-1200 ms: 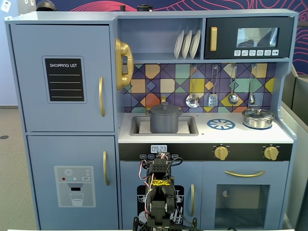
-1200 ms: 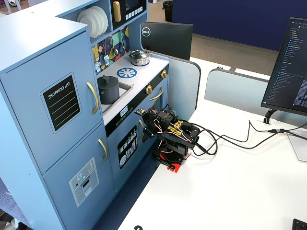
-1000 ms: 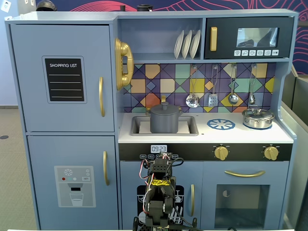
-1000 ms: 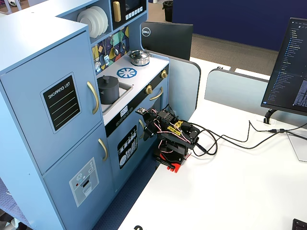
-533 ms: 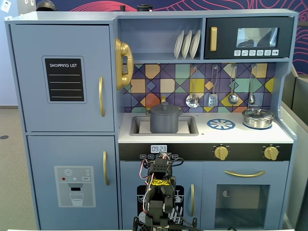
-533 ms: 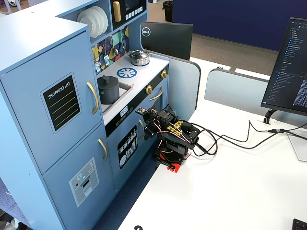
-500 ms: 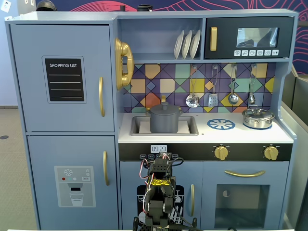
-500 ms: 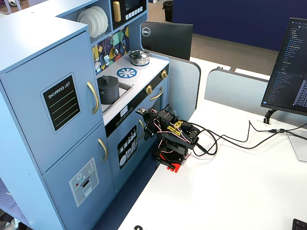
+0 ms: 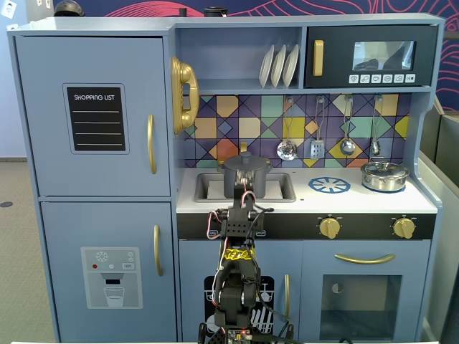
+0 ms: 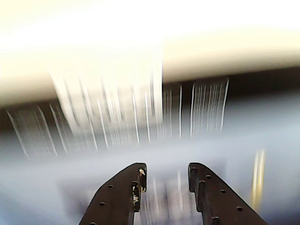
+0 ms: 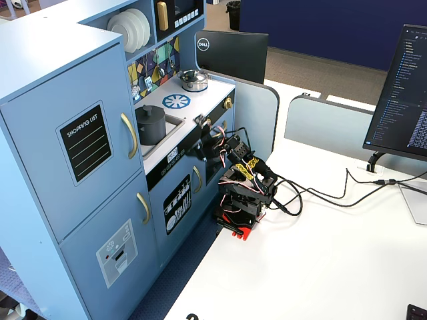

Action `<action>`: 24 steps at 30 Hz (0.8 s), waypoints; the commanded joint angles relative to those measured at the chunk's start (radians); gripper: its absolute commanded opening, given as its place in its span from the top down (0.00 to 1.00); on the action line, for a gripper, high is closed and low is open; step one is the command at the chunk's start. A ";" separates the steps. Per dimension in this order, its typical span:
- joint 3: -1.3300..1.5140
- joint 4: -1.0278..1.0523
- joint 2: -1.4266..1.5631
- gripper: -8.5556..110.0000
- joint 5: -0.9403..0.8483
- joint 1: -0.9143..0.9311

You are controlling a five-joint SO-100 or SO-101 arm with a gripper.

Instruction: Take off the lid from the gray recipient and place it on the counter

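Note:
The gray recipient [image 9: 247, 180] stands in the recessed sink of the counter [image 9: 358, 201], with the dark-gray lid [image 9: 246, 160] on it. Both show in the other fixed view, recipient [image 11: 153, 128] and lid [image 11: 150, 110]. My gripper [image 9: 242, 199] is raised in front of the counter's front edge, just before the recipient and apart from it. In the wrist view my gripper [image 10: 166, 171] is open and empty, with a clear gap between the black fingers. That view is streaked with motion blur, and neither lid nor recipient can be made out in it.
A shiny silver pot [image 9: 384, 175] with its own lid stands at the counter's right end. A blue burner mark [image 9: 329, 185] lies between it and the sink. Utensils hang on the back wall. Knobs [image 9: 330, 227] stick out below the counter edge.

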 commanded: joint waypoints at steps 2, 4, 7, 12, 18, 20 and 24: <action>-0.163 -0.238 -0.087 0.93 0.014 -0.008; -0.210 -0.319 -0.140 0.93 0.009 -0.006; -0.281 -0.420 -0.227 0.93 0.011 -0.003; -0.370 -0.514 -0.330 0.89 0.008 -0.012; -0.394 -0.612 -0.408 0.84 0.031 -0.021; -0.399 -0.630 -0.436 0.81 0.041 -0.014; -0.426 -0.644 -0.489 0.79 0.041 -0.014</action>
